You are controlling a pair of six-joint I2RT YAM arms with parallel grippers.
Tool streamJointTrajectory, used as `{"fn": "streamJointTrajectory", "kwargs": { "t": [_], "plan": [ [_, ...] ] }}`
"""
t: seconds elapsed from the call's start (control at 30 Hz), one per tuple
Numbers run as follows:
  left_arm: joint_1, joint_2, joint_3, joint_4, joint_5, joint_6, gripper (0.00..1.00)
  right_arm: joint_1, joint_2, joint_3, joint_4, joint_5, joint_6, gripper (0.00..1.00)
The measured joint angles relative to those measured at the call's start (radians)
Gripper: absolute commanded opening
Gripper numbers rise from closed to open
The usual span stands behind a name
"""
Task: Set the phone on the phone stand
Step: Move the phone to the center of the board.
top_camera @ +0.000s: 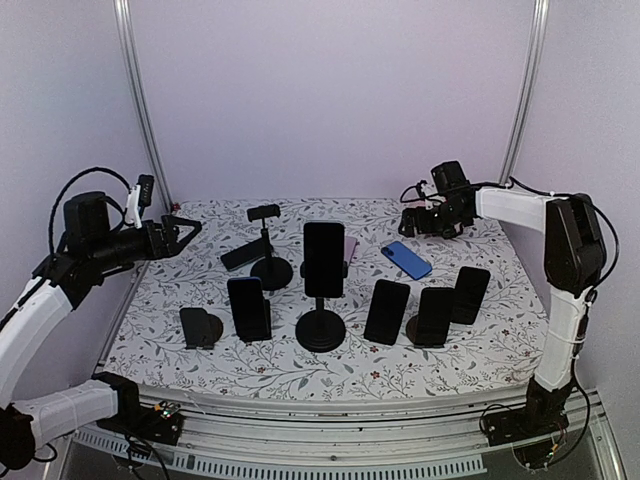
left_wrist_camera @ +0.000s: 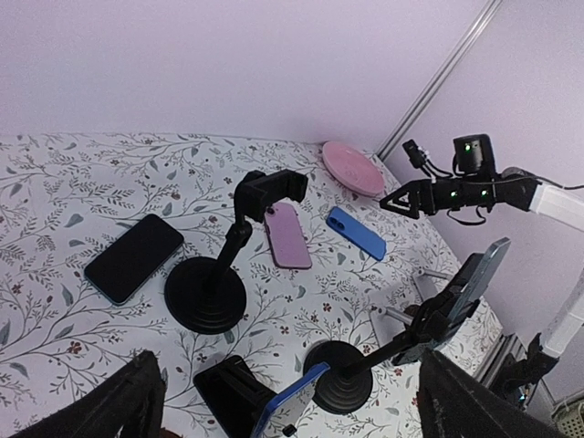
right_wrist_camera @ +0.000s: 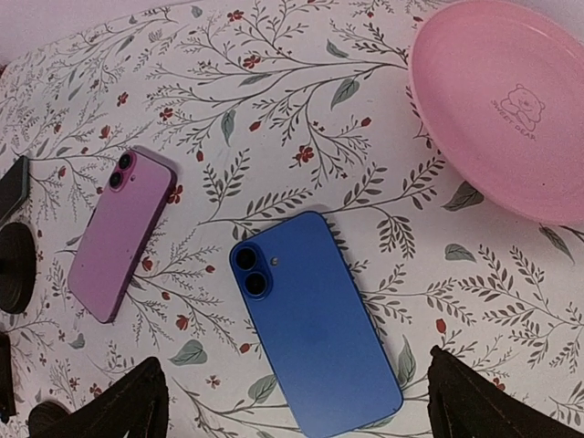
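Note:
A blue phone (top_camera: 405, 260) (right_wrist_camera: 312, 325) lies face down on the flowered cloth at the back right. My right gripper (top_camera: 408, 222) (right_wrist_camera: 297, 412) hovers above it, open, the phone's lower end between the black fingertips (right_wrist_camera: 128, 409). A pink phone (right_wrist_camera: 123, 232) (left_wrist_camera: 287, 234) lies to its left. The empty clamp phone stand (top_camera: 268, 250) (left_wrist_camera: 208, 290) stands at the back centre, with a black phone (top_camera: 240, 257) (left_wrist_camera: 134, 258) flat beside it. My left gripper (top_camera: 185, 232) (left_wrist_camera: 292, 415) hangs open and empty above the table's left side.
A pink plate (right_wrist_camera: 506, 109) (left_wrist_camera: 354, 167) sits in the back right corner. A tall stand (top_camera: 322, 328) holds a phone at the centre. Several more phones lean on low stands along the front, such as the one on the left (top_camera: 248, 309). A small empty stand (top_camera: 200, 327) is at the front left.

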Motion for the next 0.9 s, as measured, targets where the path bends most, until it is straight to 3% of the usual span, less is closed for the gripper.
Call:
{"fn": "streamJointTrajectory", "kwargs": {
  "t": [0.4,0.77,0.9],
  "plan": [
    [0.000,-0.045,0.027,0.085,-0.040,0.051,0.97,0.000,0.190,0.085,-0.086,0.014,-0.111,0.99],
    [0.000,-0.105,0.027,0.082,-0.100,0.091,0.97,0.021,0.265,0.139,-0.137,0.056,-0.142,1.00],
    [0.001,-0.105,0.027,0.080,-0.111,0.094,0.97,0.042,0.275,0.153,-0.140,0.067,-0.148,0.95]
  ]
}}
